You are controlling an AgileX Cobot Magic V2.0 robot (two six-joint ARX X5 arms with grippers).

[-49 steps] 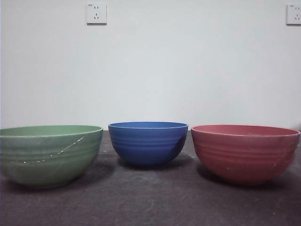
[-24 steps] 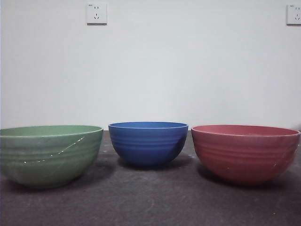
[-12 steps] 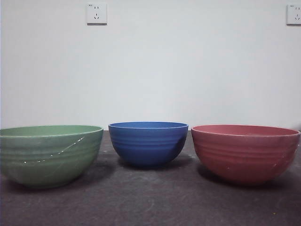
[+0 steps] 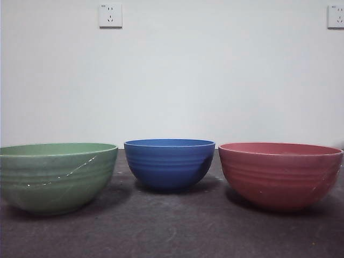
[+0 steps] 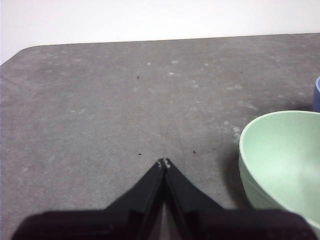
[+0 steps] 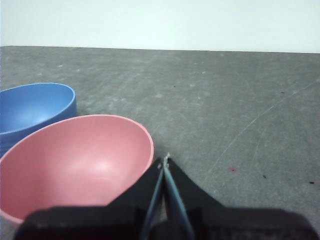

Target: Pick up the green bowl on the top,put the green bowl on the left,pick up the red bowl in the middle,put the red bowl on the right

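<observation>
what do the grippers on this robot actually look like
Both look alike. The left gripper has two matte black jaws that taper from a broad black base to thin pointed tips flecked with pale specks. The right gripper has the same black wedge shape, with lighter grey inner edges. No cables, labels or arm links show.

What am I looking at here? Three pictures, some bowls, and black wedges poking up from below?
It is a two-armed robot at a table. One picture comes from a low camera looking level across it: the green bowl, a blue bowl and the red bowl stand apart in a row. The other two come from cameras on the arms' wrists. The black wedges are each arm's pincer: the left pincer beside the green bowl, the right pincer beside the red one. Both are shut and hold nothing.
</observation>
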